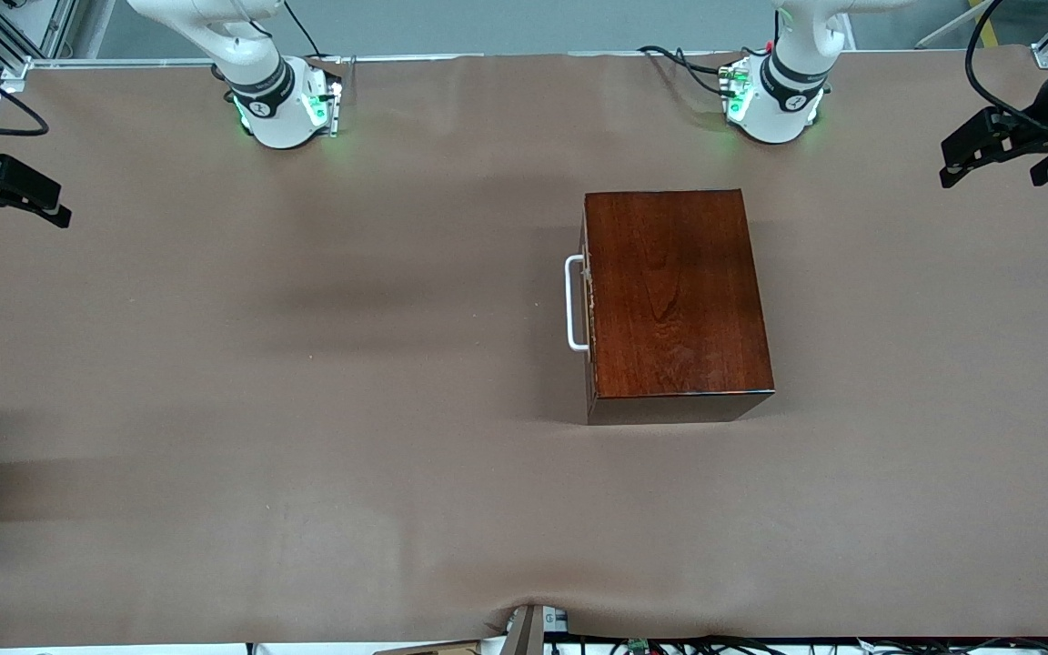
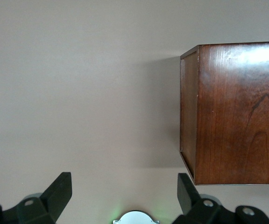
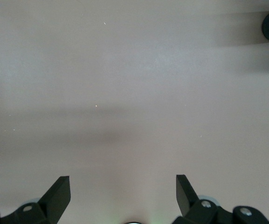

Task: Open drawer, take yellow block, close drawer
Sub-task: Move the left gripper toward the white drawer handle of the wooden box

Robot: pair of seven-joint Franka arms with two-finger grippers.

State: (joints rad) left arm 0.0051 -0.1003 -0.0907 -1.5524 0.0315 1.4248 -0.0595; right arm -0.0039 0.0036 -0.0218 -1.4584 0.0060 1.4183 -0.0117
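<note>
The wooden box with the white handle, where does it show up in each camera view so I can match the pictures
Front view: the wooden box sits on the table toward the left arm's end, its white handle facing the right arm's end.
Left wrist view: the box fills the picture's right side, past the open left pincer; the handle is not visible.
Right wrist view: not in it; bare table and a black round object at the top right.
Shared landmark: the box's glossy reddish top.

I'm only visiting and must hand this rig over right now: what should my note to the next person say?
Left gripper: open, empty, up at the left arm's end of the table.
Right gripper: open, empty, over bare table at the right arm's end.
Drawer: shut inside the wooden box; its white handle faces the right arm's end.
Yellow block: not visible.
Done: nothing.
Left: open drawer, take block, close drawer.
</note>
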